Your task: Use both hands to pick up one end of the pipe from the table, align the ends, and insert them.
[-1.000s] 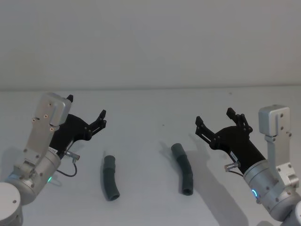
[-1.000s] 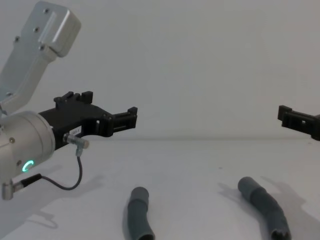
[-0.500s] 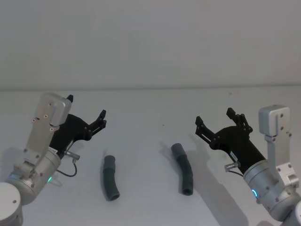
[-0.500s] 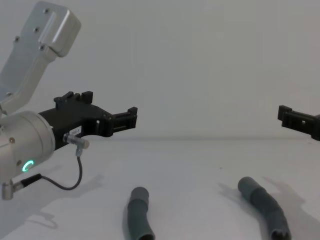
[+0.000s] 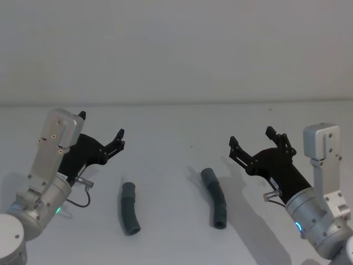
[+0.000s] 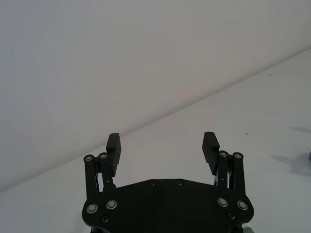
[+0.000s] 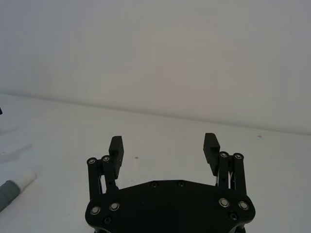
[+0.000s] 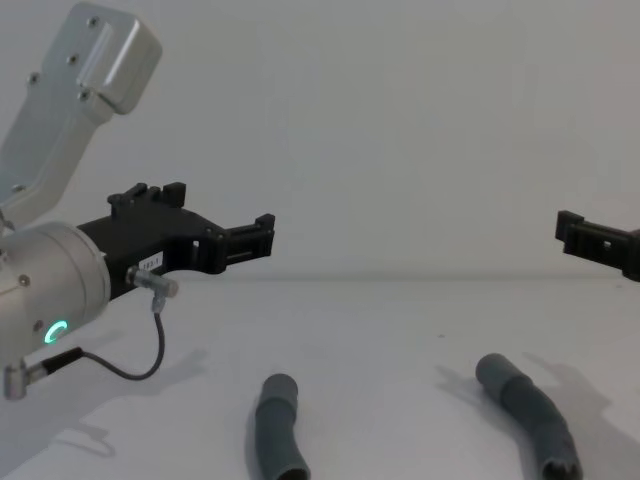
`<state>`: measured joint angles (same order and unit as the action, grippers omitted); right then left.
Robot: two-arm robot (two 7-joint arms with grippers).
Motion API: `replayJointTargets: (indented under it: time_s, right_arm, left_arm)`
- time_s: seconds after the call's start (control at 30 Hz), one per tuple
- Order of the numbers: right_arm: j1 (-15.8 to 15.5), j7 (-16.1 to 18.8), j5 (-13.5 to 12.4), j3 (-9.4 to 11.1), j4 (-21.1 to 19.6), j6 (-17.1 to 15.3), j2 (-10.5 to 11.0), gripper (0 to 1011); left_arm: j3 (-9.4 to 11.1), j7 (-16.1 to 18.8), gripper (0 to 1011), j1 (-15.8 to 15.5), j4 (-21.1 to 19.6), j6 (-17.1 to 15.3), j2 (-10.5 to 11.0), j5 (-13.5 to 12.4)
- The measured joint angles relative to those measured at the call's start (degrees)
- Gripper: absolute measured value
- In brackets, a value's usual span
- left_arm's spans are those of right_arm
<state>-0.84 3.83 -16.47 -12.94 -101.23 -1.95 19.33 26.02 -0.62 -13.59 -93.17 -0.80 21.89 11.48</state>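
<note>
Big pale worktop (image 5: 176, 127). Left gripper (image 5: 102, 124) hovers at left, right gripper (image 5: 251, 136) at right, both with fingers spread open and empty. Between them, nearer, lie the left pipe piece (image 5: 130, 208) and right pipe piece (image 5: 215, 197), apart. Danger: one finger landing off-centre could roll a curved hose away.

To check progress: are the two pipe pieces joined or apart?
Apart. The left pipe piece and right pipe piece lie separately on the table; the left gripper and right gripper hover open.
</note>
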Motion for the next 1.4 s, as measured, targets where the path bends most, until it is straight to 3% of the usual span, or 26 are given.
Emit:
replayJointTargets:
  time_s: [0.63,1.03,1.17,1.4]
  right_arm:
    - [0.00,0.00,0.00,0.00,0.00,0.00,0.00,1002]
    - [0.00,0.00,0.00,0.00,0.00,0.00,0.00,1002]
    - [0.00,0.00,0.00,0.00,0.00,0.00,0.00,1002]
    - [0.00,0.00,0.00,0.00,0.00,0.00,0.00,1002]
  left_arm:
    - [-0.12,-0.25,1001,-0.44,-0.60,-1.14,0.19,-0.14]
    - [-0.51,-1.40,1001,-3.74,-4.11,-10.52,0.00,0.26]
    - [-0.57,-1.95,1001,-5.27,-5.52,-16.20,-0.86,1.30]
    - [-0.67,-2.29,1001,-6.25,-6.96,-22.67,-2.25,2.73]
